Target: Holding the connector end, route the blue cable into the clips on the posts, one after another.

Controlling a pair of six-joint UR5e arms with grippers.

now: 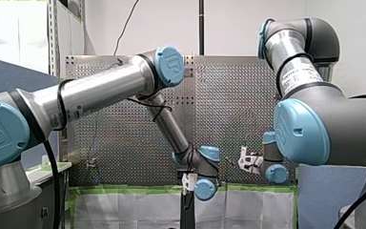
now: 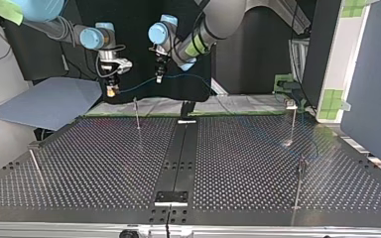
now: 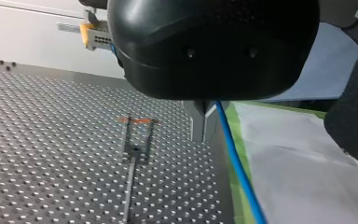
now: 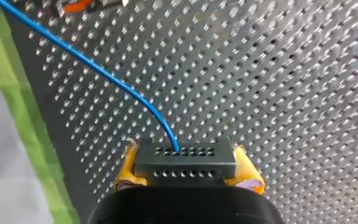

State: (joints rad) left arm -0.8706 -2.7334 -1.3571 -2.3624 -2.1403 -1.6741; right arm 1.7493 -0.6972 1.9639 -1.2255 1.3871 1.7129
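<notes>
Connector (image 4: 185, 169) is clamped crosswise between the yellow pads (image 4: 128, 163) of my right gripper (image 4: 186, 156), with the blue cable (image 4: 98, 70) leaving its face and arcing away over the perforated table (image 2: 104, 163). In the top view the cable runs in the air from that gripper across to my left gripper (image 2: 159, 75) and on toward the view's right, all of it near the table's far edge. In the left wrist view the cable passes right alongside the left gripper's tip, but I can't tell whether that gripper is clamped on it or only guiding it. Nearest post (image 2: 137, 114) stands just below the suspended span, and its clip (image 3: 138, 135) looks empty from the left wrist view. Far posts at the top view's right are too small to judge. My read: we're at the approach for this post, with insertion not yet done. Next move calls for bringing the span down in line with the clip's slot, keeping tension between the two grippers so it seats instead of riding over the prongs. Main risk is slack on the connector side, which would let the cable skip the clip.
</notes>
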